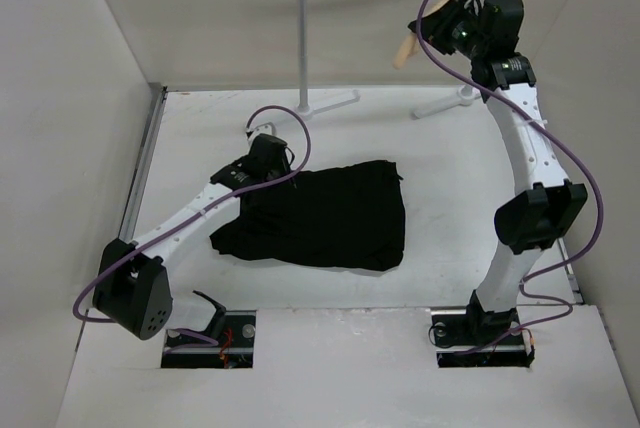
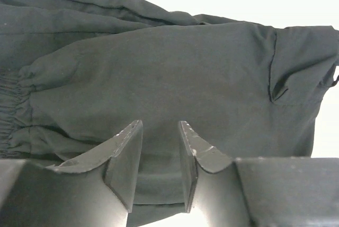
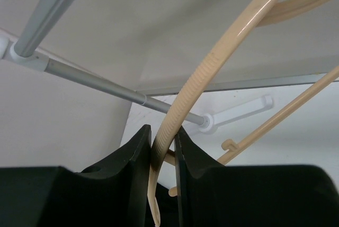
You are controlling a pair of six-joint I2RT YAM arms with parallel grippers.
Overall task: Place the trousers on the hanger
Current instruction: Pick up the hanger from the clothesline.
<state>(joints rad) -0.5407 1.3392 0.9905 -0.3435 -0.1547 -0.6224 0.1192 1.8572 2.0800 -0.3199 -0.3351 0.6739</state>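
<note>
Gripping the tan hanger [image 3: 212,62] up beside the white rail stand [image 3: 95,81], the right gripper [image 3: 161,134] has its jaws clamped on 1 thin curved arm of it. The hanger sits high at the far right, well apart from the black trousers [image 1: 320,213], which lie loosely spread on the white bench [image 1: 450,178]. Whether its hook rests on the rail cannot be told.

The left gripper [image 2: 160,126] is low over the left end of the trousers, with its jaws a little apart. Dark cloth shows in the gap, but whether it is pinched cannot be told.

Several things could go wrong from here. The smooth, narrow hanger arm may swivel or slip in the jaws. Its hook may snag the rail as it comes away. With such an uncertain hold, the soft cloth could slide free, or only 1 layer might lift, leaving the trousers bunched and hard to drape.

No container is in view.
</note>
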